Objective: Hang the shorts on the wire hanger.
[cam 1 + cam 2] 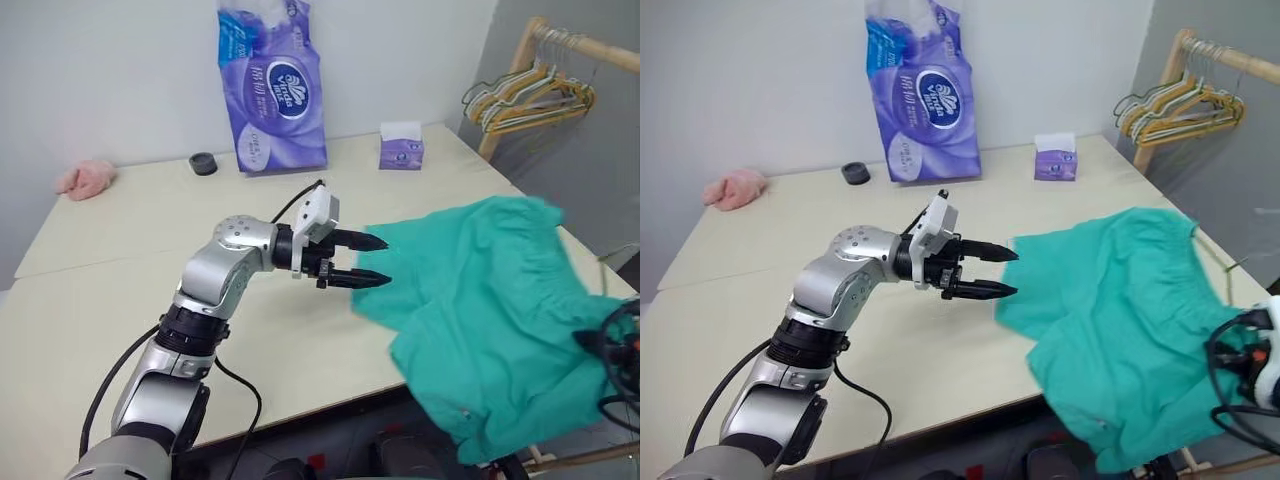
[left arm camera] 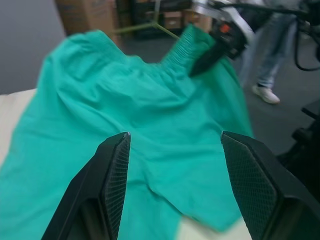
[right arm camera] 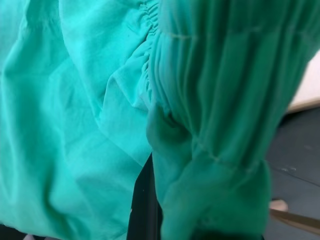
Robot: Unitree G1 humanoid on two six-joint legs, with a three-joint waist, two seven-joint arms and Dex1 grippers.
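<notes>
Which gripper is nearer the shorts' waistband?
Right. The right gripper is shut on the shorts' waistband at the table's right edge; the left gripper is open beside the leg hem.

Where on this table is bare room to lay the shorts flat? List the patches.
Bare tabletop lies left of the left arm, from the pink cloth to the near edge. A smaller patch sits between the tissue pack and the left claw. The right side is crowded by the shorts.
</notes>
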